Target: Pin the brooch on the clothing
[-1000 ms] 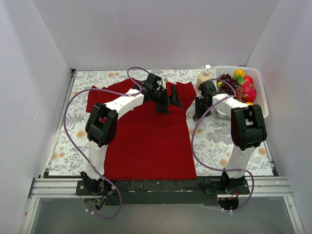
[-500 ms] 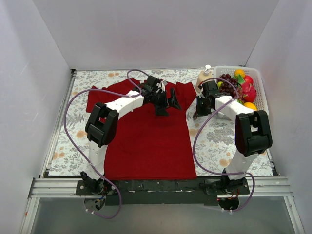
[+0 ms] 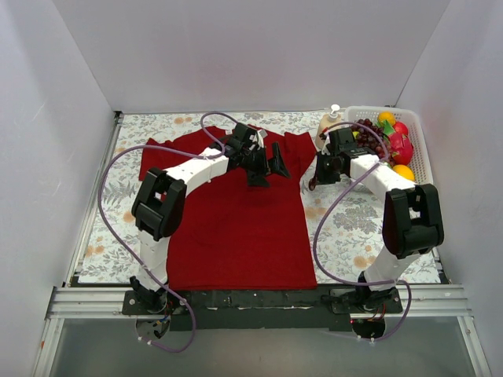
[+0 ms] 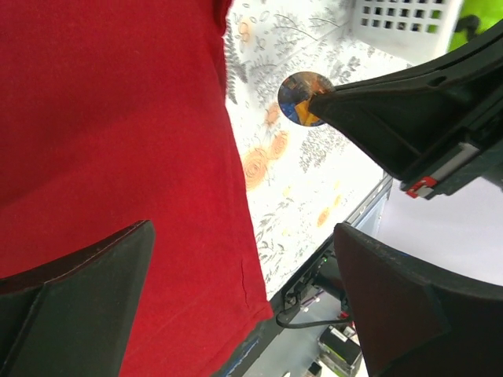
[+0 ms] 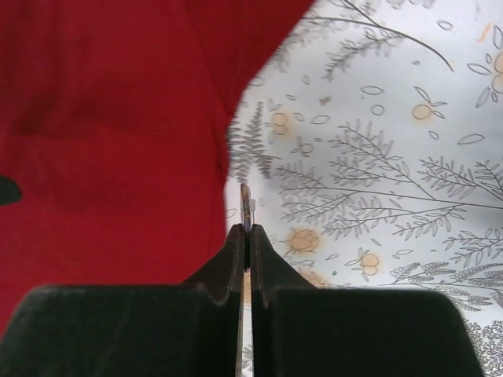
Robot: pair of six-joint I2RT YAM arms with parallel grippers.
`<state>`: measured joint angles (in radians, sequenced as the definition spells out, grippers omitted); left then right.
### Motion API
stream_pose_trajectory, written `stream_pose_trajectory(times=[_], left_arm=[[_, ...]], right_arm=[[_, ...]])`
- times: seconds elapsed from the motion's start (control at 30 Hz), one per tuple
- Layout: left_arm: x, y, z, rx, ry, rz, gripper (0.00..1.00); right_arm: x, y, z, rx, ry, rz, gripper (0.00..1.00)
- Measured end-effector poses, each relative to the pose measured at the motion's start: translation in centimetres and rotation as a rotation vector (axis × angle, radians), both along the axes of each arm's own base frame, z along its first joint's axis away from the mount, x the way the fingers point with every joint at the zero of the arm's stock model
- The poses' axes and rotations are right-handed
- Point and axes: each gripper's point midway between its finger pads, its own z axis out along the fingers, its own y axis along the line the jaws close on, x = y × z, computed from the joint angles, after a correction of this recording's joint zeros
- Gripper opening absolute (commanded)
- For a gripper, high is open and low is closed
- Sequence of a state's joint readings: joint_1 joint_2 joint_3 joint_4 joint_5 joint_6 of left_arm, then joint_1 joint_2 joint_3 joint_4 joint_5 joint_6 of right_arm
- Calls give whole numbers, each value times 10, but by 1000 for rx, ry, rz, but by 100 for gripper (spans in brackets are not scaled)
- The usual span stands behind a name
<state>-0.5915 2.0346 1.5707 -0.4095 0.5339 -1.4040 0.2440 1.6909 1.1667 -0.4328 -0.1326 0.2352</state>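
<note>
The clothing [image 3: 236, 228] is a dark red T-shirt spread flat on the floral table, also filling the left wrist view [image 4: 118, 118] and the left of the right wrist view [image 5: 110, 118]. My right gripper [image 3: 315, 181] [image 5: 246, 229] is shut on the brooch [image 5: 246, 203], a thin disc seen edge-on, held above the tablecloth just right of the shirt's edge. The left wrist view shows the brooch [image 4: 301, 97] face-on, round with blue and orange, at the tip of the right gripper [image 4: 318, 104]. My left gripper [image 3: 268, 166] [image 4: 242, 229] hangs open over the shirt's upper right part, holding nothing.
A white basket [image 3: 422, 161] of fruit stands at the back right, with a pump bottle [image 3: 330, 124] beside it. White walls enclose the table on three sides. The floral cloth [image 3: 346, 220] lies bare to the right of the shirt.
My right gripper has shut on the brooch and lifted it, staying just right of the shirt's edge. The left arm shifted only slightly.
</note>
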Motion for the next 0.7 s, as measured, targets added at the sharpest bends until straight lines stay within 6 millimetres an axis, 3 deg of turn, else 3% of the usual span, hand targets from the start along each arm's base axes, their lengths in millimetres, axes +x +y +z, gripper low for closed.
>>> stream_pose_trajectory(times=[0.4,0.53,0.7], left_arm=[[-22,15,63,-125,-179,-1,75],[-24,9,81,-201,-227,-35,59],[-25,2,95,-266,-263,-72,56]], right_arm=[[-14,61,109,360,-261,258,1],[-24,78,127,441,-290,351,1],[-37,95,140,522,-298,446,1]])
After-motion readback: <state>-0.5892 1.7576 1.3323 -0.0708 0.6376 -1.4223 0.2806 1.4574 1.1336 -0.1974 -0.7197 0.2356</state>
